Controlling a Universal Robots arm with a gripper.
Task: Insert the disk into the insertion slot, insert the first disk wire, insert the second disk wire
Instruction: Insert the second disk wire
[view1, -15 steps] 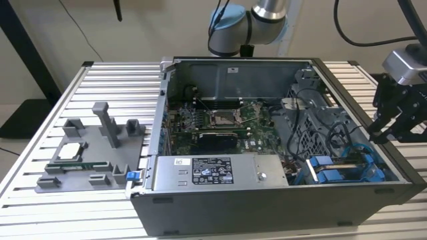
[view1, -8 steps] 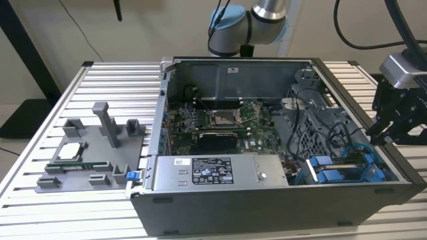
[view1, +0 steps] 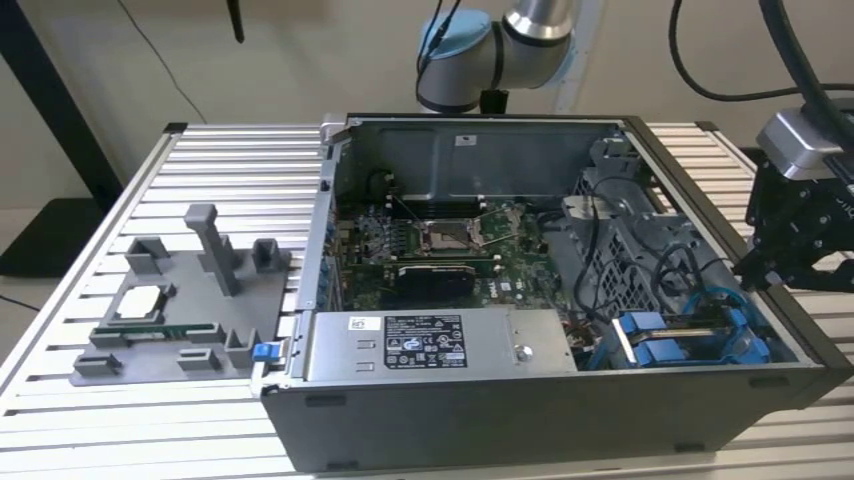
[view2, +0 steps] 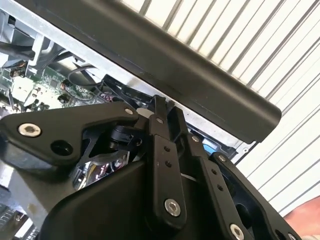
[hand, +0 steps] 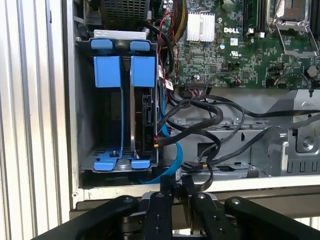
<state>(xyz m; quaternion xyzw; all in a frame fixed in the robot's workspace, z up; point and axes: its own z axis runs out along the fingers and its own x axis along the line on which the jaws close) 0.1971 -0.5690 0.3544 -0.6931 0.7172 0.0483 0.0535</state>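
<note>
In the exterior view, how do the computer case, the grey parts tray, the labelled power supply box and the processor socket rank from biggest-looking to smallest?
Largest to smallest:
1. computer case
2. grey parts tray
3. power supply box
4. processor socket
The tray and the box are the closest pair.

My gripper (hand: 175, 192) is matte black, on a silver arm (view1: 541, 20) with a pale blue joint cap (view1: 447, 38). The case (view1: 534, 420) is dark grey outside and lighter grey inside. The slot (hand: 82, 115) is grey metal with bright blue tabs (hand: 122, 70). The board (view1: 441, 235) is green. The cables (hand: 215, 117) are black, beside one bright blue cable (hand: 172, 167). The power supply (view1: 534, 345) is silver with a white label (view1: 424, 343). The table (view1: 80, 430) is silver, ribbed in parallel stripes. The tray (view1: 174, 330) is plain grey.
</note>
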